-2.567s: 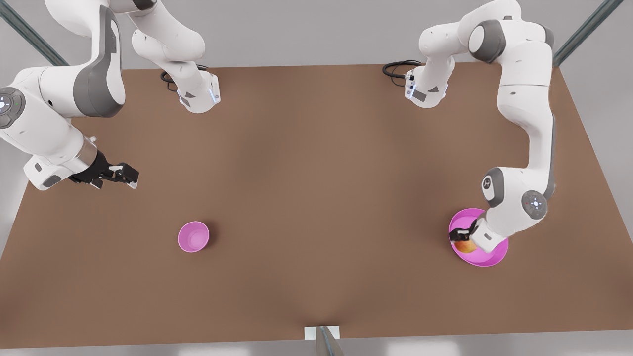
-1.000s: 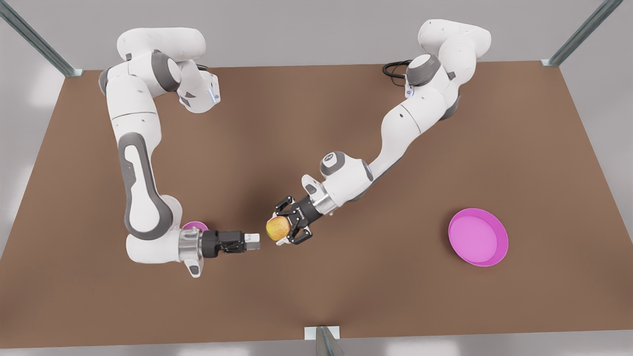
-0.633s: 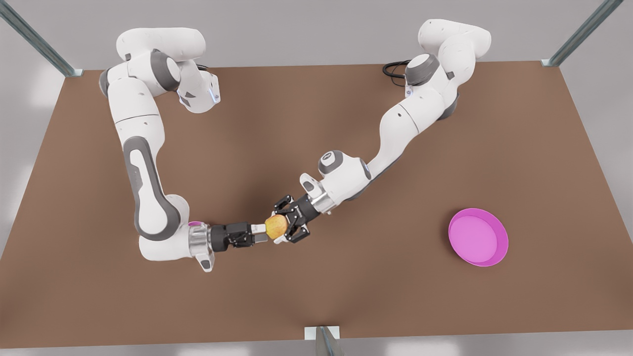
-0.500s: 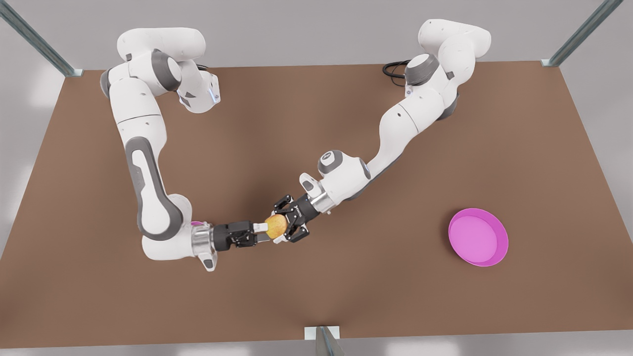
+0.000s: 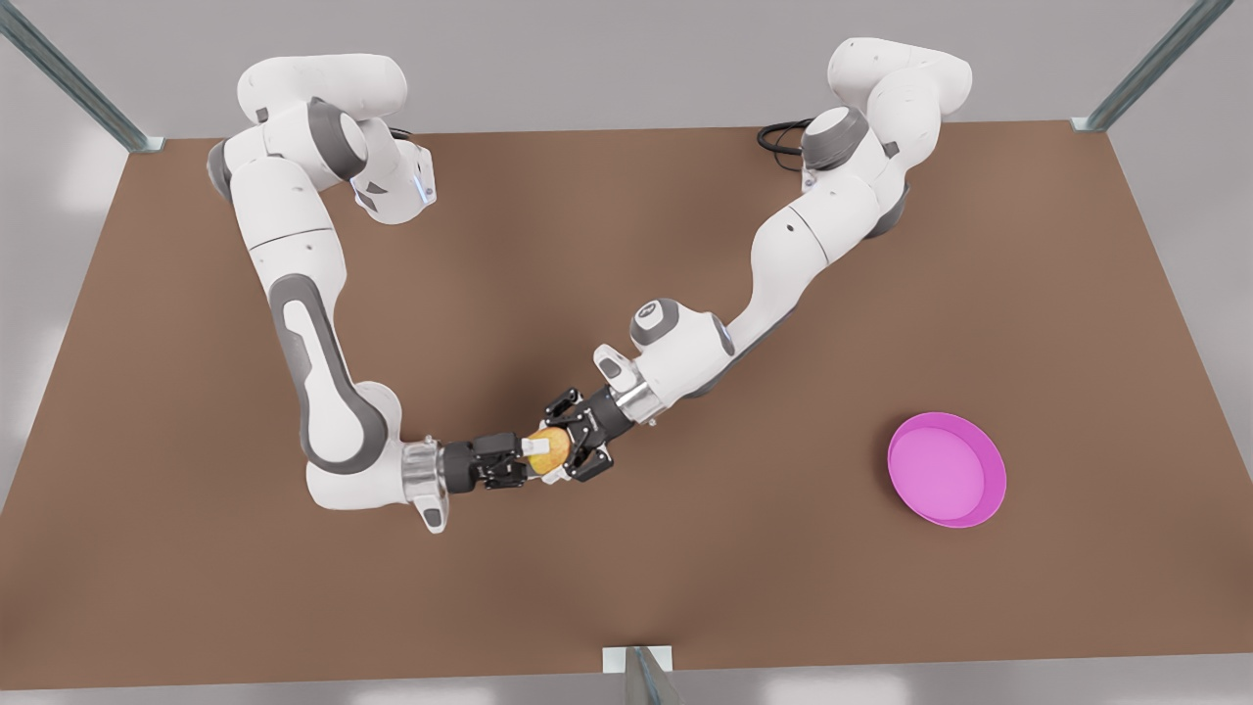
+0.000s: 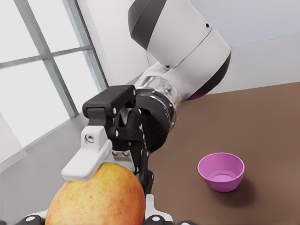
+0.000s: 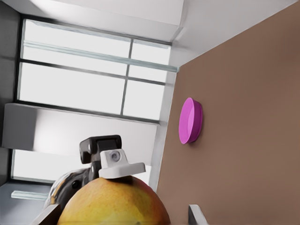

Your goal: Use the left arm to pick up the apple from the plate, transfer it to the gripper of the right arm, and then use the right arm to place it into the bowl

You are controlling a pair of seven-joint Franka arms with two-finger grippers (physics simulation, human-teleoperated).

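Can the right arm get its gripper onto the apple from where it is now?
Probably yes. The right gripper is open, with its fingers either side of the apple, which the left gripper holds above the table; nothing lies between them.

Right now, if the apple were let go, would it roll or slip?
Likely to roll: the apple is round. Its skin looks smooth, so it may slip in the left hand, shut on it; the right hand, open, straddles it.
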